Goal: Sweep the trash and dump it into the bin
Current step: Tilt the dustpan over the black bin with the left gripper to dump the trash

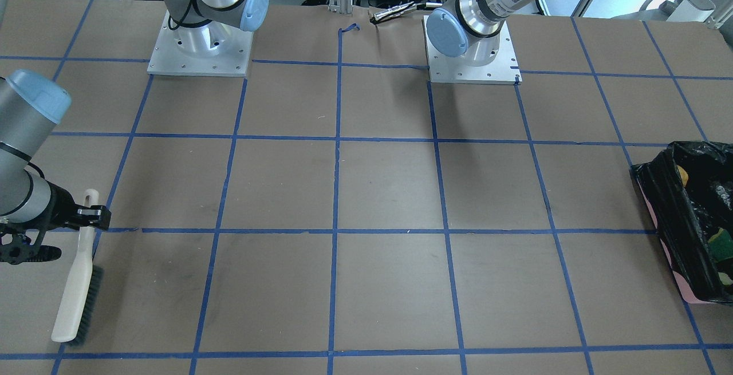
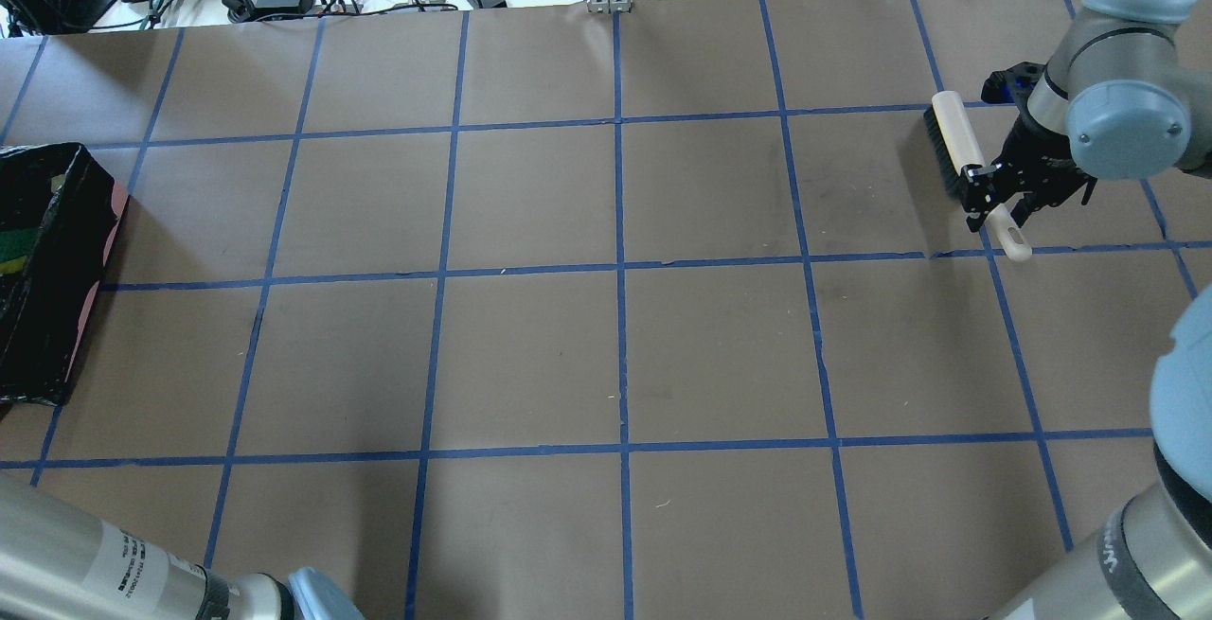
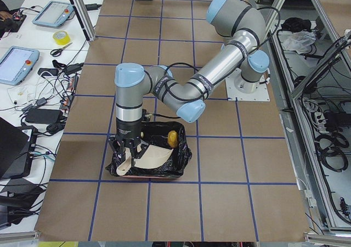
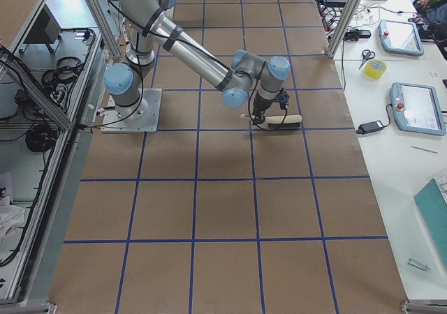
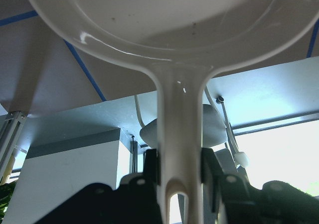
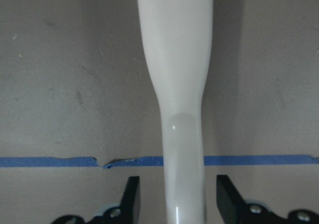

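Found the left end effector (image 5: pixel 180 171) pinching the beige dustpan (image 5: pixel 164 20) by its handle, pan over the bin (image 1: pixel 658 203) (pink, lined in black plastic) at the bench's (image 1: pixel 389 192) end on the robot's left. Spotted trash (image 3: pixel 173 138) inside: a golden lump (image 1: pixel 682 173), a yellow-and-green sponge (image 1: pixel 721 243). Found the right end effector (image 6: pixel 178 199) spread, straddling the brush (image 2: pixel 950 142) handle without touching, brush lying on the bench.

Brown blue-taped table (image 2: pixel 530 355), cluttered white bench (image 3: pixel 24 38)
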{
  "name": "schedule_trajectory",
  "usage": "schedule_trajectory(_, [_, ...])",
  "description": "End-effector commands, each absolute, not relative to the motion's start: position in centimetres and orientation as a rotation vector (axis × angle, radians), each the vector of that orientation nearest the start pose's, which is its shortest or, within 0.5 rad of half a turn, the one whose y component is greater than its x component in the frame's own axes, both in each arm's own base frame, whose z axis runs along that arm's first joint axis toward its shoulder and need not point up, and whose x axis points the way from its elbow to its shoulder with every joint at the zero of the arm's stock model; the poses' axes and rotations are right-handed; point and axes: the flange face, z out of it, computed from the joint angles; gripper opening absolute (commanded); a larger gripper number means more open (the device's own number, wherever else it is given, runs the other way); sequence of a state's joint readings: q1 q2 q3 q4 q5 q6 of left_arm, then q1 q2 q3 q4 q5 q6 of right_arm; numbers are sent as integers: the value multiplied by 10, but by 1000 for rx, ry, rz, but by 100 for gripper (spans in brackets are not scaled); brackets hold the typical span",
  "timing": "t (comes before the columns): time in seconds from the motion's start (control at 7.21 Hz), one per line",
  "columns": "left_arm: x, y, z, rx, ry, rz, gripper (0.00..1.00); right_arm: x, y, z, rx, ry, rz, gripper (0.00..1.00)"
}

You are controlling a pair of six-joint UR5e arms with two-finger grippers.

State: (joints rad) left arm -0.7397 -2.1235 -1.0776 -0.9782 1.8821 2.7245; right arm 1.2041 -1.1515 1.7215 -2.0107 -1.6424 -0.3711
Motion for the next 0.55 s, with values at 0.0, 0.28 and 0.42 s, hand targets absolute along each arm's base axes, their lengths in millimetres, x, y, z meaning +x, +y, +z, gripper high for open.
schedule_trajectory(0.0, [488, -580, 467, -2791, -2150, -616, 0, -93, -600, 252, -6, 3175, 183, 100])
schedule_trajectory(0.28, [469, -590, 464, -2661, -2169, -341, 0, -84, -580, 324, 86, 3176, 190, 100])
schedule_trajectory(0.42, [455, -596, 466, -2588, -2170, -269, 0, -75, -558, 370, 191, 3177, 184, 100])
